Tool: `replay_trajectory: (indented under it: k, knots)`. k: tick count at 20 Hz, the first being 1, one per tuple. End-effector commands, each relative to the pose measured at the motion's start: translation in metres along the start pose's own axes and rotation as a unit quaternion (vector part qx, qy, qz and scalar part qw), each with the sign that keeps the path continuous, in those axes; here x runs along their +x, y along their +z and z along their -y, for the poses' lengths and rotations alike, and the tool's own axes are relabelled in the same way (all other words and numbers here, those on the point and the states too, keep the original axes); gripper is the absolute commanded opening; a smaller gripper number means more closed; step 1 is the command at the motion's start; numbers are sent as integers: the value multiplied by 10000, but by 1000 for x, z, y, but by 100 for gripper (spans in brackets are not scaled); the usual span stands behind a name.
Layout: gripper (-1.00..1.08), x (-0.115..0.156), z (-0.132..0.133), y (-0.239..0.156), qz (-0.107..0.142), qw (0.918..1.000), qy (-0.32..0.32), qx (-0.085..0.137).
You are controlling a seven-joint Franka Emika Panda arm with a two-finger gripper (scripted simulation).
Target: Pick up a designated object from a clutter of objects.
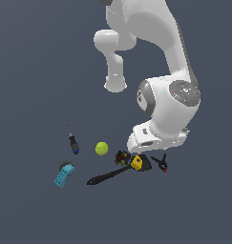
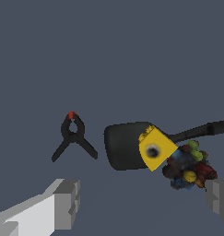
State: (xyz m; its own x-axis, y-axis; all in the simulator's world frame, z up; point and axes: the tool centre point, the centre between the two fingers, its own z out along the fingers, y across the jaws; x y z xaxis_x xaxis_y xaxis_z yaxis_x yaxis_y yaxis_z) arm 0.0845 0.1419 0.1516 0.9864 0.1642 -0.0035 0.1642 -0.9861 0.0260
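- The surface (image 1: 36, 214) was plain dark grey-blue.
- The hand (image 2: 141, 203) was spread wide and gripped nothing.
- The black clamp (image 2: 73, 137) lay apart from the fingers (image 2: 62, 203), just beside the spatula (image 2: 127, 146).
- The yellow piece (image 2: 155, 148) sat on the spatula, touching the multicoloured lump (image 2: 189, 167).

Small black spring clamp (image 2: 73, 137) with a red-orange tip; black spatula (image 2: 127, 145) bearing a yellow block (image 2: 156, 148); dark lump (image 2: 189, 167) speckled red, blue, yellow, green; yellow-green ball (image 1: 101, 148); blue-handled screwdriver (image 1: 73, 144); cyan block (image 1: 63, 175); white arm, dark grey-blue floor (image 1: 36, 71)
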Motion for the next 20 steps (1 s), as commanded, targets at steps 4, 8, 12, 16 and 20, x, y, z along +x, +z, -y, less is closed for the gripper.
replay_trajectory:
  k: [4, 8, 12, 16, 20]
  knots:
    - [100, 11, 42, 43, -16, 9998, -165, 56]
    - [100, 14, 63, 65, -20, 9997, -245, 92]
    - [100, 15, 77, 79, -21, 9995, -293, 117]
    - [100, 15, 83, 85, -22, 9994, -313, 128]
    - [100, 15, 83, 86, -15, 9994, -314, 127]
